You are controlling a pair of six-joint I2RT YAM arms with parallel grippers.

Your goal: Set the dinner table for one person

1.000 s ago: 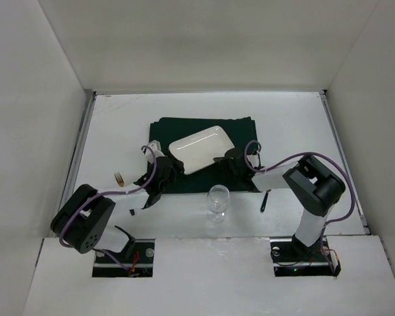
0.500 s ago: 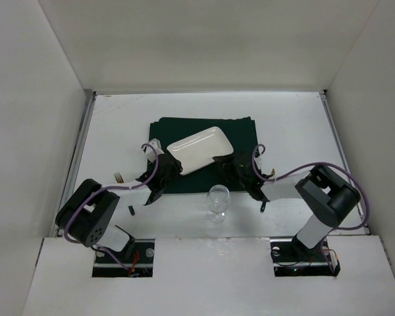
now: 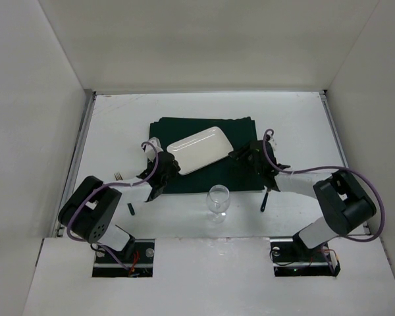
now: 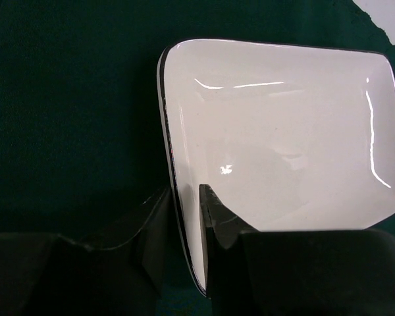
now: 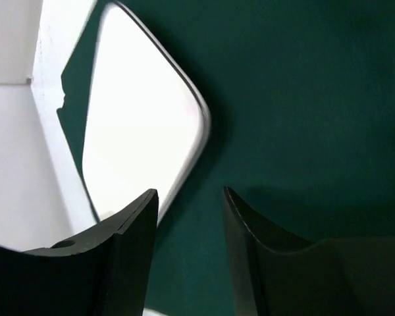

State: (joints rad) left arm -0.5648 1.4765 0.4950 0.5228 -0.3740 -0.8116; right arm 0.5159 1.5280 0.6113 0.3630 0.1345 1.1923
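Left gripper (image 4: 184, 201) is closing around the white rectangular plate's rim, bottom centre of its view. Right gripper (image 5: 189, 204) is spread wide over the green placemat (image 5: 303, 99). Dinner table (image 3: 118, 125) fills mid-frame from the top.

Open room spans the far part of the table (image 3: 118, 118) and the strips on either side of the green placemat (image 3: 240, 131). The plate (image 3: 199, 149) fills the placemat's middle, with the left hand (image 4: 186, 201) closing around its rim and the right hand (image 5: 189, 194) spread just beside it. The wine glass (image 3: 218, 199) stands upright between the arms. A fork (image 3: 120, 176) lies left of the placemat, and a dark utensil (image 3: 264, 201) lies right of the glass
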